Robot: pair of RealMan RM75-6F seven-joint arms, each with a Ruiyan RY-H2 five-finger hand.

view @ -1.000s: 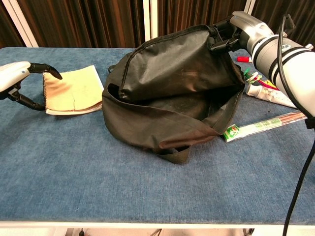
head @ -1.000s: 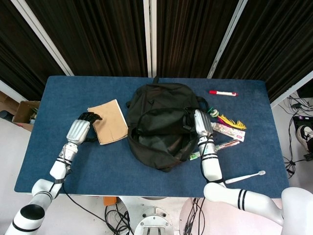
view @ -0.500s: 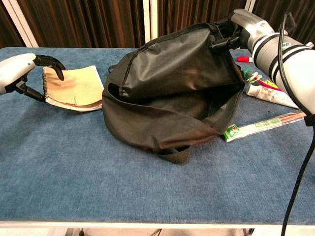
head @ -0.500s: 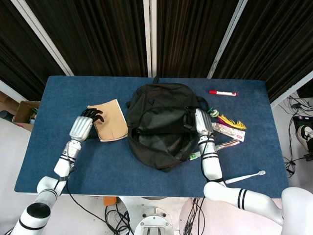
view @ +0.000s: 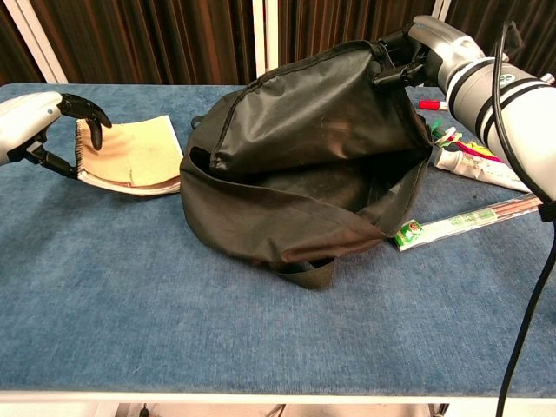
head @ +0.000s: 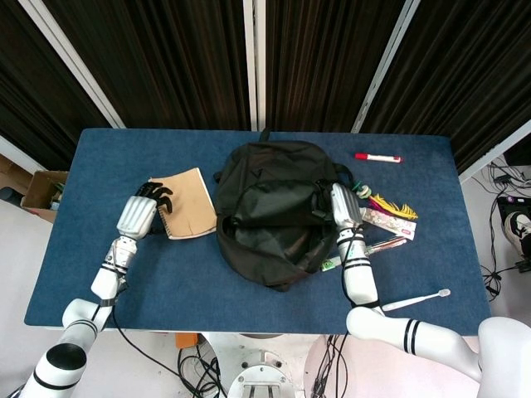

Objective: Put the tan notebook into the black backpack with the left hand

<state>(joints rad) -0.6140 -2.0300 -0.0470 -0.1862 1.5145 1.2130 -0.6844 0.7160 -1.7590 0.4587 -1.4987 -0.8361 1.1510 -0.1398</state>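
The tan notebook lies on the blue table, left of the black backpack. My left hand grips its spiral-bound left edge. In the chest view the fingers curl over the top of the notebook with the thumb underneath, and that edge is raised a little off the cloth. My right hand holds the backpack's upper flap at its right side. In the chest view this hand keeps the backpack mouth gaping toward the front.
Right of the backpack lie a red marker, a toothpaste tube, a long green-and-brown packet and a white toothbrush. A cardboard box stands off the table's left edge.
My left hand has moved in over the notebook's spiral edge, closed its fingers on it and tipped that edge up slightly. The right hand and backpack have stayed put.
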